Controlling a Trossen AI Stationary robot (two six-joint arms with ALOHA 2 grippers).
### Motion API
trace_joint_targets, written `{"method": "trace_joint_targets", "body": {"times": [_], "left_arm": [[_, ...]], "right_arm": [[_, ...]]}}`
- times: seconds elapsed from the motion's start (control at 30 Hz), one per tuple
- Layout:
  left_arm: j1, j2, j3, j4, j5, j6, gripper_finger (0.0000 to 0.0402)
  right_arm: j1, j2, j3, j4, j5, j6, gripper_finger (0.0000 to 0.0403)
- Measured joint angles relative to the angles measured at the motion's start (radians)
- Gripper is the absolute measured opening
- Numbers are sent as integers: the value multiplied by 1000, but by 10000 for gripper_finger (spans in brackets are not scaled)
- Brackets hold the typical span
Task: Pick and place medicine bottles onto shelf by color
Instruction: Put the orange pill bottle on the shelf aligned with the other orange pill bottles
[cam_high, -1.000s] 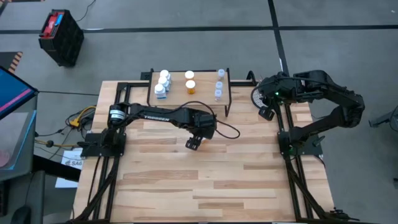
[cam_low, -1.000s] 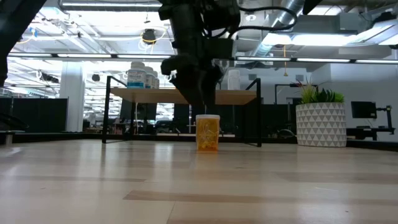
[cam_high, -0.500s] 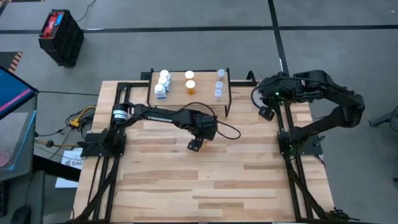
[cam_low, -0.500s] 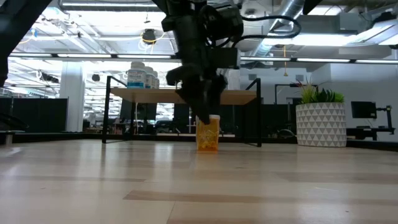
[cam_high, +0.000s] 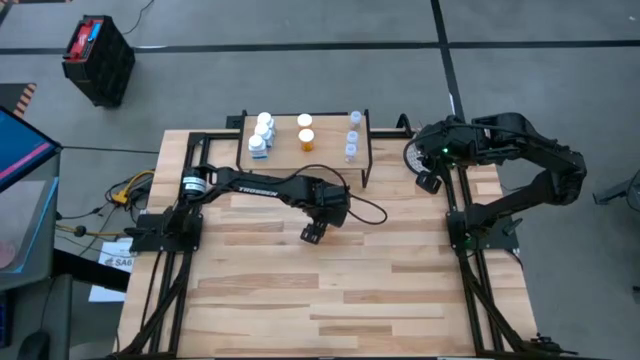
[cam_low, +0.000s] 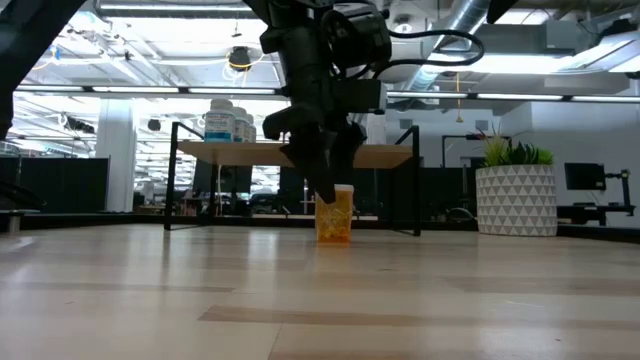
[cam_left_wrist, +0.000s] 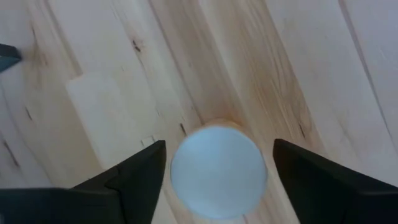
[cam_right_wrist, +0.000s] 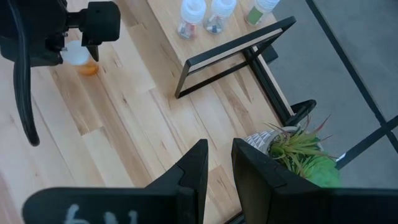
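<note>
An orange medicine bottle (cam_low: 335, 215) with a white cap (cam_left_wrist: 217, 171) stands upright on the tabletop, in front of the shelf (cam_high: 330, 155). My left gripper (cam_high: 315, 232) points down over it, open, one finger on each side of the cap with a gap on both sides. On the shelf stand three white bottles (cam_high: 262, 135), two orange ones (cam_high: 305, 132) and three clear ones (cam_high: 352, 135). My right gripper (cam_high: 430, 183) hangs partly open, high beside the shelf's right end, holding nothing.
A white plant pot (cam_low: 515, 200) with a green plant stands at the table's far right, below my right gripper. The near half of the tabletop (cam_high: 330, 300) is bare wood. A red and black box (cam_high: 97, 58) sits on the floor beyond the table.
My left gripper has come down over the orange bottle and a little toward the table's near edge, so its fingers now stand around the cap. The bottle has stayed put.
</note>
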Motion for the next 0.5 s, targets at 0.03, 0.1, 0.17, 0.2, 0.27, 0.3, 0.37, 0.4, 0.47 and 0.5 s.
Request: {"method": "trace_joint_targets", "body": {"times": [0.03, 0.1, 0.17, 0.2, 0.27, 0.3, 0.37, 0.4, 0.47, 0.5], "left_arm": [[0, 0, 0, 0, 0, 2, 272], [0, 0, 0, 1, 0, 5, 246], [0, 0, 0, 0, 0, 4, 216], [0, -1, 0, 0, 0, 4, 202], [0, -3, 0, 0, 6, 4, 177], [0, -3, 0, -1, 16, 4, 171], [1, -3, 6, -17, 28, 4, 171], [1, -4, 14, -38, 27, 5, 171], [0, -5, 39, -89, 23, 12, 171], [0, -6, 57, -123, 22, 14, 172]], "right_arm": [[0, 0, 0, 0, 0, 0, 95], [0, 0, 0, 0, 0, 0, 95], [0, 0, 0, 0, 0, 0, 95], [0, 0, 0, 0, 0, 0, 95], [0, 0, 0, 0, 0, 0, 95], [0, 0, 0, 0, 0, 0, 95], [0, 0, 0, 0, 0, 0, 95], [0, 0, 0, 0, 0, 0, 95], [0, 0, 0, 0, 0, 0, 95], [0, 0, 0, 0, 0, 0, 95]]}}
